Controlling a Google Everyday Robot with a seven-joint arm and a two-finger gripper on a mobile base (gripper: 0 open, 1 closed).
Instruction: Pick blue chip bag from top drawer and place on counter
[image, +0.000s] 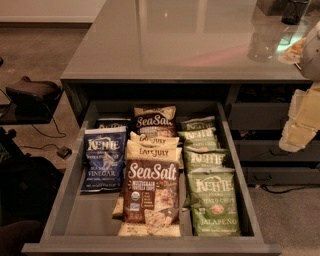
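The blue chip bag (104, 159), dark blue with a white KETTLE logo and VINEGAR lettering, lies face up in the left row of the open top drawer (69, 192). A second, similar blue bag (113, 122) sits just behind it, mostly hidden. The glossy grey-brown counter (185, 47) stretches away above the drawer. My gripper (299, 125), cream-coloured, hangs at the right edge of the view. It is outside the drawer's right wall, far from the blue bag, and holds nothing that I can see.
Brown SeaSalt bags (151, 192) and yellow Late July bags fill the drawer's middle row. Green JALAPENO Kettle bags (214, 202) fill the right row. Narrower dark drawers (270, 150) stand to the right. Dark containers (294, 11) sit on the counter's far right. A black stand (30, 97) is on the left.
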